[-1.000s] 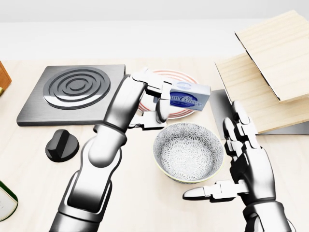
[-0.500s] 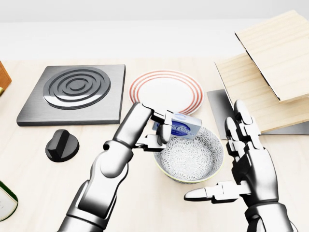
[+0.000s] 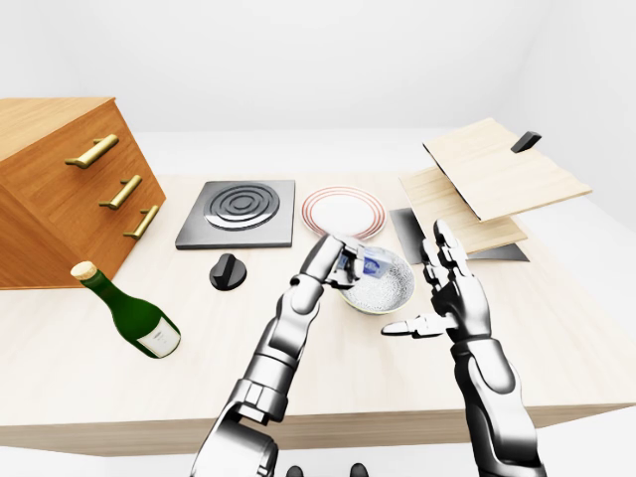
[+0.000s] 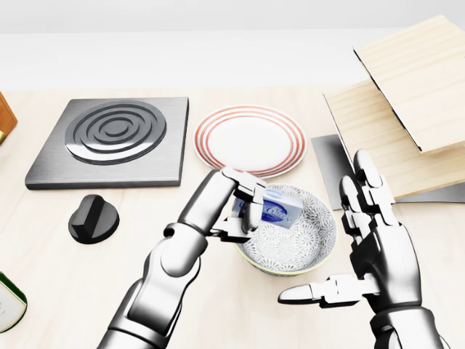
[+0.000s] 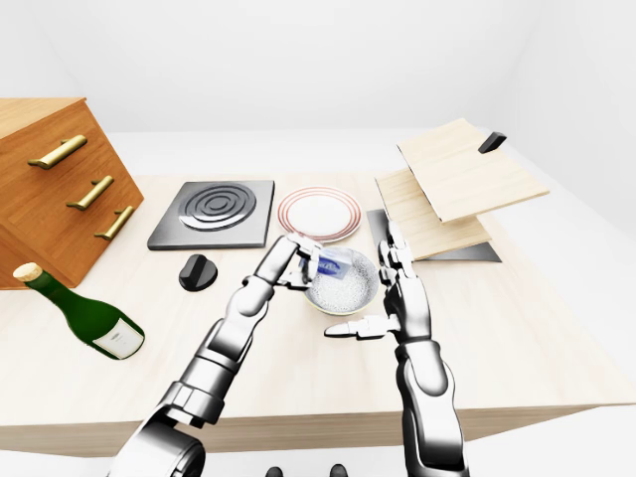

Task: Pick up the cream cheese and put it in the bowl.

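Observation:
The cream cheese (image 4: 277,206) is a small white and blue box. My left hand (image 4: 245,203) is shut on its left end and holds it tilted just inside the left rim of the patterned grey bowl (image 4: 298,240). The bowl stands on the table in the middle of the head view. My right hand (image 4: 363,240) is open and empty, to the right of the bowl, fingers up and thumb pointing left under the bowl's rim. In the left-eye view the box (image 3: 370,265) sits over the bowl (image 3: 383,290).
A red-ringed white plate (image 4: 249,139) lies above the bowl. A grey burner plate (image 4: 112,138) and black knob (image 4: 93,218) are at left. Wooden boards (image 4: 407,102) lean at right. A green bottle (image 3: 127,310) and wooden drawer cabinet (image 3: 60,189) stand at the left.
My left hand has carried the cream cheese down from over the plate to the bowl's left rim and lowered it into the bowl. The right hand has hardly moved.

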Controlling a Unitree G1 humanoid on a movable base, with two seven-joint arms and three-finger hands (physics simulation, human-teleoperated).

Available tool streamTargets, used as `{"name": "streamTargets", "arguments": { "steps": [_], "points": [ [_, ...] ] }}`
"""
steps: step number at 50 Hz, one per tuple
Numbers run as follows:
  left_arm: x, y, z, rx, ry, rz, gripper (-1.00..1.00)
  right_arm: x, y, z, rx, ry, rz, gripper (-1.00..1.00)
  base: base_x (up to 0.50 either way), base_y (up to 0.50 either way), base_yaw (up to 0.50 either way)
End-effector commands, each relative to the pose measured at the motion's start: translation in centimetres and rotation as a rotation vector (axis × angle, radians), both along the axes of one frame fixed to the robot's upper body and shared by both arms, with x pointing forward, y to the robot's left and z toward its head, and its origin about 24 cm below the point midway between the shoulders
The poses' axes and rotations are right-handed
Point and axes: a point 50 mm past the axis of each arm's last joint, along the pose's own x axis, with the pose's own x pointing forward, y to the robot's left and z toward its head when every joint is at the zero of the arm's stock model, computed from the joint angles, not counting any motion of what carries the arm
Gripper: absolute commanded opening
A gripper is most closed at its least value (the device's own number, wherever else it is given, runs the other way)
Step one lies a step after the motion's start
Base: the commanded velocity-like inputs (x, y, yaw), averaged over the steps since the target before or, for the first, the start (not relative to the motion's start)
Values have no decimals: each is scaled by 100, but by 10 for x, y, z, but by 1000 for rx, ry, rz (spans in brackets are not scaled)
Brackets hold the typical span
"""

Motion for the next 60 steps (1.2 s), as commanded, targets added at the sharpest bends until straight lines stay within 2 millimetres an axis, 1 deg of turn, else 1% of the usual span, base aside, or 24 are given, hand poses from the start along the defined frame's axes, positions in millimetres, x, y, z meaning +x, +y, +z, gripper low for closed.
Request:
{"name": "streamTargets", "arguments": {
  "steps": [1, 12, 21, 28, 42, 51, 60],
  "points": [
    [1, -2, -3, 84, -25, 21, -100, 1, 0, 0, 2, 0, 0, 100, 0, 0, 0],
    [3, -1, -14, 113, 12, 39, -100, 1, 0, -3, 3, 15, 1, 100, 0, 0, 0],
    [2, -3, -18, 125, 23, 37, -100, 1, -1, -9, 5, 39, 4, 100, 0, 0, 0],
    [1, -4, -26, 147, 41, 44, -100, 0, -3, -19, 8, 80, 7, 100, 0, 0, 0],
    [6, -6, -24, 152, 44, 54, -100, 2, -8, -30, 10, 90, 8, 100, 0, 0, 0],
    [8, -7, -24, 154, 49, 59, -100, 4, -11, -32, 11, 88, 7, 100, 0, 0, 0],
    [8, -6, -31, 175, 70, 70, -100, 7, -13, -34, 12, 88, 7, 100, 0, 0, 0]
  ]
}}
